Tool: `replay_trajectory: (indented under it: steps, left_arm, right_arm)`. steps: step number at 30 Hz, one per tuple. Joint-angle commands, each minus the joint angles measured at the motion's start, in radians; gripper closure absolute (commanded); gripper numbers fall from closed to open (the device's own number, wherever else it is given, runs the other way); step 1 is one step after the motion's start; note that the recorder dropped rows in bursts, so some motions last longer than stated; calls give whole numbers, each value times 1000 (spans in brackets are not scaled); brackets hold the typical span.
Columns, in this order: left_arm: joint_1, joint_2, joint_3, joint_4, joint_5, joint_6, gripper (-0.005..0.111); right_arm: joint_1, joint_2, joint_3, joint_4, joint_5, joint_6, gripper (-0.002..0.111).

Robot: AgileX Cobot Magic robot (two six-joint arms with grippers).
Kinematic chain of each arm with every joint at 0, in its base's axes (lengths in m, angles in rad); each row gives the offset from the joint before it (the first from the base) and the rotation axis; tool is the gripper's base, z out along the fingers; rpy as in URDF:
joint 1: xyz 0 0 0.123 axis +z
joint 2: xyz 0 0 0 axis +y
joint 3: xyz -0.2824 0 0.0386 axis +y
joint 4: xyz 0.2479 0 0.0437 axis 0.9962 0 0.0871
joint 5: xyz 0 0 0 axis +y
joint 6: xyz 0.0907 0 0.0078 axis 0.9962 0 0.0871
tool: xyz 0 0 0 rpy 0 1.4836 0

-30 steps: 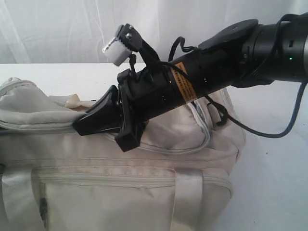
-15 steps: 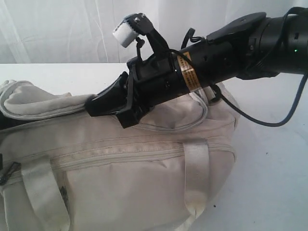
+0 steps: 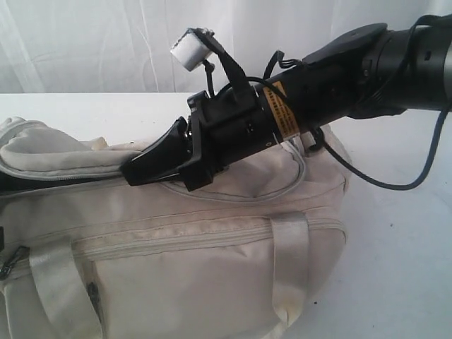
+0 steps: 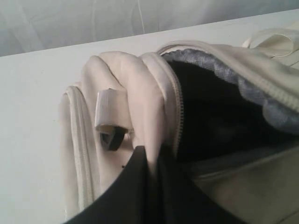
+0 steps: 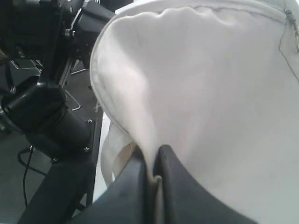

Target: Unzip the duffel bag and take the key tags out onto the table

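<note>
Left wrist view shows the left fingers [image 4: 142, 163] squeezed shut on a fold of the duffel bag [image 4: 121, 84], at one end of it. Just beside them is the bag's open mouth [image 4: 210, 116], dark inside, with the zipper [image 4: 176, 107] running along its edge and grey lining [image 4: 243, 81] peeking out.

From where I stand, the bag lies long-ways across the white tabletop [image 3: 395, 247]. The right fingers [image 3: 141, 169] reach over from the right side. They are squeezed shut too, pinching the cloth on top of the bag, and they point toward the open end.

I cannot see the key tags anywhere. They are not on the tabletop, so I think they are down in the dark part of the bag.

The open mouth is nearest the left fingers, touching close. The right fingers are farther back along the bag's top. I think one of them has to let go of the cloth before it can dip in, and the left ones have the shorter way to go.
</note>
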Motion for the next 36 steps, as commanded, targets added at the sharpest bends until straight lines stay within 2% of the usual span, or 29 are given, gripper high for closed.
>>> replay_trajectory:
  steps: [1,3,9,12,15,17,21,27,30,34,36]
  left_arm:
    - [1,-6,4,-1,105,3,107]
    - [1,-6,4,-1,105,3,107]
    - [1,-6,4,-1,105,3,107]
    - [1,-6,4,-1,105,3,107]
    - [1,-6,4,-1,105,3,107]
    - [1,-6,4,-1,105,3,107]
    - [1,-6,4,-1,105,3,107]
    - [1,-6,4,-3,105,3,107]
    - [1,-6,4,-3,105,3,107]
    - [1,-6,4,-9,92,3,107]
    - [1,-6,4,-9,76,3,107]
  right_arm:
    - [-8,11,3,38,-50,13,108]
    - [-8,25,3,38,-50,15,105]
    - [-8,63,3,80,-60,15,86]
    - [-8,65,3,76,-57,15,82]
    - [-8,65,3,77,-47,15,83]
    - [-8,65,3,78,-34,6,88]
    - [-8,65,-18,80,23,-6,107]
    - [-8,65,-98,97,252,-1,108]
    - [-8,65,-147,147,430,-1,108]
    - [-10,94,-212,198,758,-1,108]
    - [-19,130,-247,248,838,13,108]
